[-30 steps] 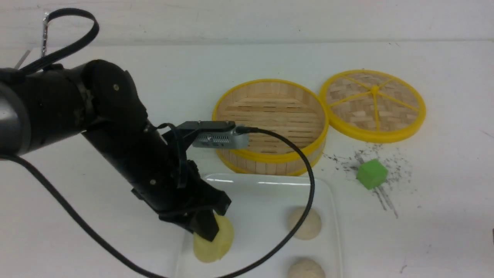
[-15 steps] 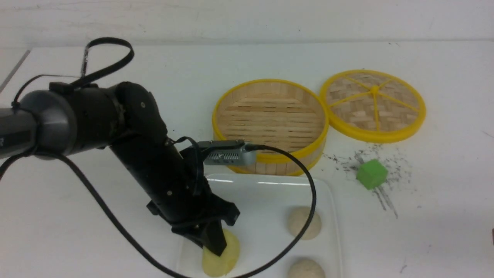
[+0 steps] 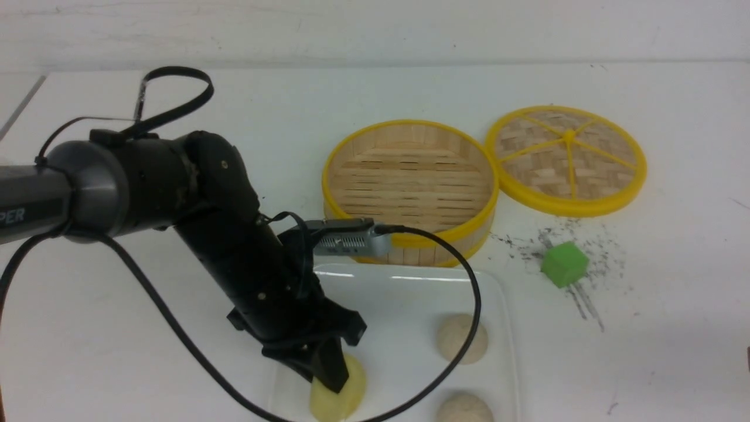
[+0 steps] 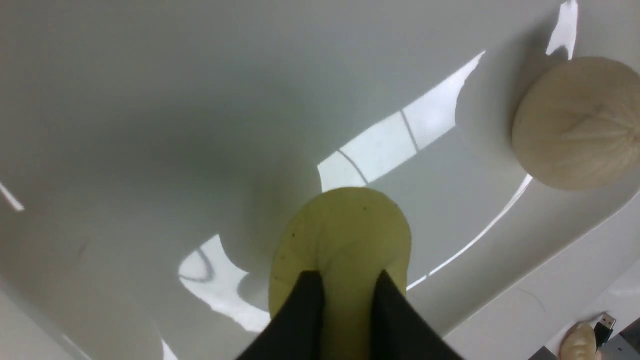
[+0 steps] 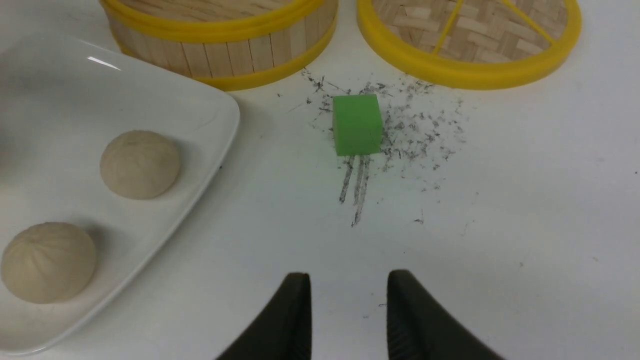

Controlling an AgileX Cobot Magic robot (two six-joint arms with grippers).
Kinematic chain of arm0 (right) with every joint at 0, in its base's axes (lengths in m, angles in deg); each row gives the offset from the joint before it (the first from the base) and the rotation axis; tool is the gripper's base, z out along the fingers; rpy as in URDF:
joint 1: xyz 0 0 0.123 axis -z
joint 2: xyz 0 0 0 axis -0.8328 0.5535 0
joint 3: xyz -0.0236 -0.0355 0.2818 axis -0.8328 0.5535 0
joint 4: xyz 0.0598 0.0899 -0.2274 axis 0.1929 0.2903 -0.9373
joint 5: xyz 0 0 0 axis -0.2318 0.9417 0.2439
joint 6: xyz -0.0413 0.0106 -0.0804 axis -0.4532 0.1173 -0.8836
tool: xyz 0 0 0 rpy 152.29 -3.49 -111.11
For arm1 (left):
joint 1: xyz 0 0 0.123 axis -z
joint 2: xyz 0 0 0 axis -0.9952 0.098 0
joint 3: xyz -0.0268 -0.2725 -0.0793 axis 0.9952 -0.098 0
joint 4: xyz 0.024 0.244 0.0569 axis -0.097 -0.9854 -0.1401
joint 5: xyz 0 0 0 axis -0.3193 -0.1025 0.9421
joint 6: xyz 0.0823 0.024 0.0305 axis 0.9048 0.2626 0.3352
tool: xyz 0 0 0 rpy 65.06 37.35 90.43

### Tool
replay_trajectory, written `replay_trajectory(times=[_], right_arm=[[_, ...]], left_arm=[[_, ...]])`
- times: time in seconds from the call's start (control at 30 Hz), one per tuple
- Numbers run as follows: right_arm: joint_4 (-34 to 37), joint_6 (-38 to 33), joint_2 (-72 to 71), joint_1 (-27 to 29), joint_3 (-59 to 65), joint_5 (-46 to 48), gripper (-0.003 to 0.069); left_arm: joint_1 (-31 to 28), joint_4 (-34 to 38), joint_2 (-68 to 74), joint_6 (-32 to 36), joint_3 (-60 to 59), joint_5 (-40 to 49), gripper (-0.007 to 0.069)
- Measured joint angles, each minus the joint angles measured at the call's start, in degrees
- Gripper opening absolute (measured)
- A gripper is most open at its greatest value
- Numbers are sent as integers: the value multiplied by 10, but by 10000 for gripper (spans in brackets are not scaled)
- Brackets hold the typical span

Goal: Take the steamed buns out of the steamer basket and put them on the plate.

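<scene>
left pincer lower, yellow bun down on plate

We are finding open tabletop right of the plate, where the green cube is standing; the steamer basket and lid are walling the far side, and 2 beige buns are occupying the plate's right half.

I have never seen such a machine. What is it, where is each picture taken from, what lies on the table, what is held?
It is a robot with two arms. The front view looks forward from between them; the other two come from wrist cameras. On the table are an empty steamer basket, its lid, a green cube and a white plate with two beige buns. The left gripper pinches a yellow bun resting on the plate. The right gripper is open, holding nothing.
</scene>
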Motion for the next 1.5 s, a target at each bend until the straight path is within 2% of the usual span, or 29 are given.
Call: replay_trajectory(times=[0.07,0.1,0.2,0.3,0.53,0.7,0.9,1.0,1.03,1.07,1.2,1.3,1.5], right_arm=[[0,0,0,0,0,0,242],[0,0,0,0,0,0,242],[0,0,0,0,0,0,242],[0,0,0,0,0,0,242],[0,0,0,0,0,0,242],[0,0,0,0,0,0,242],[0,0,0,0,0,0,242],[0,0,0,0,0,0,242],[0,0,0,0,0,0,242],[0,0,0,0,0,0,242],[0,0,0,0,0,-1,242],[0,0,0,0,0,-1,242],[0,0,0,0,0,-1,242]], left_arm=[[0,0,0,1,0,1,185],[0,0,0,1,0,1,253],[0,0,0,1,0,2,359],[0,2,0,1,4,9,403],[0,-13,0,1,76,55,412],[0,-57,-13,-12,167,74,412],[0,-172,-31,-53,305,87,410],[0,-263,-34,-89,376,105,410],[0,-263,-35,-92,379,106,410],[0,-305,-37,-109,399,110,410],[0,-401,-55,-176,432,105,410],[0,-434,-74,-197,434,86,405],[0,-434,-108,-210,434,21,360]])
